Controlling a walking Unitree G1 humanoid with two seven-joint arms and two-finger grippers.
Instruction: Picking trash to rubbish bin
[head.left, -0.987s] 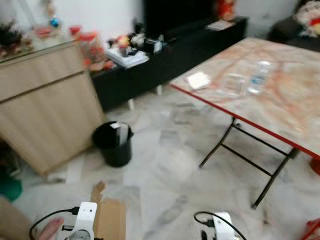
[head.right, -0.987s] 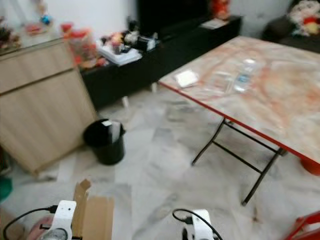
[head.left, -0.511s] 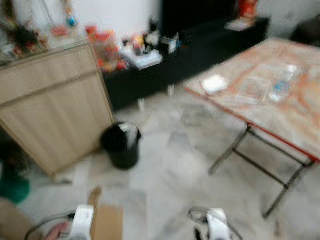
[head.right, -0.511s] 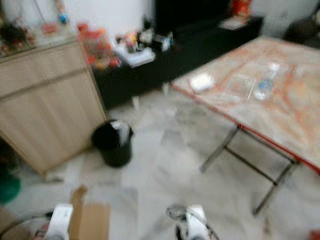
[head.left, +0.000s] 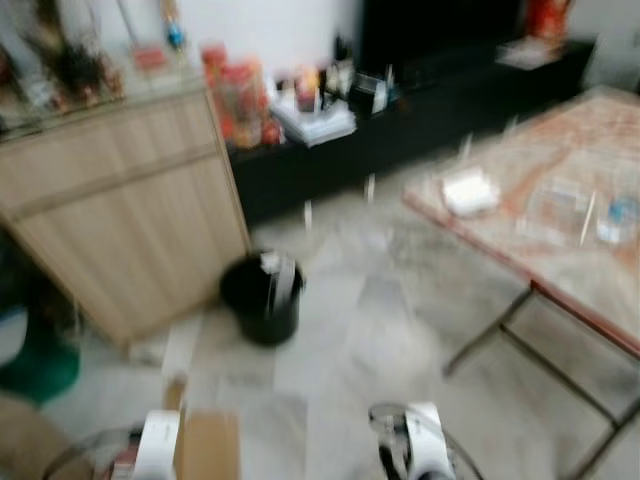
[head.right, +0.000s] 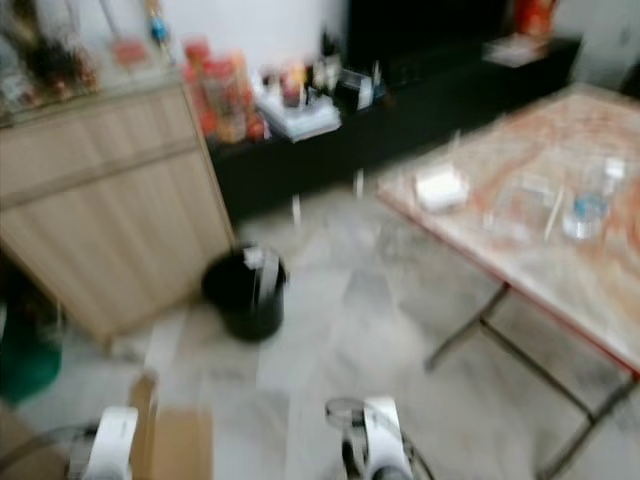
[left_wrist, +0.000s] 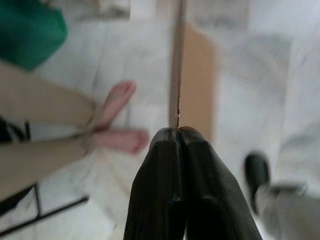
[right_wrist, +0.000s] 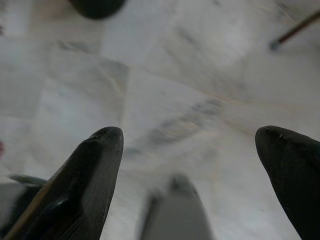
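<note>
Pale marble floor (head.left: 360, 330); wooden cabinet (head.left: 120, 220) left; black low unit (head.left: 440, 100) behind; marble-top table (head.left: 560, 210) right.

black bin (head.left: 262, 297), brown cardboard (left_wrist: 196, 80), marbled floor (right_wrist: 165, 100)

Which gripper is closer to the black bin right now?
Left. The left gripper, shut on a cardboard piece, sits low on the bin's side of the floor. The right gripper, open over bare tiles, is further off toward the table.

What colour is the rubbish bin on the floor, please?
Black; the rubbish bin shows best in the left eye view.
</note>
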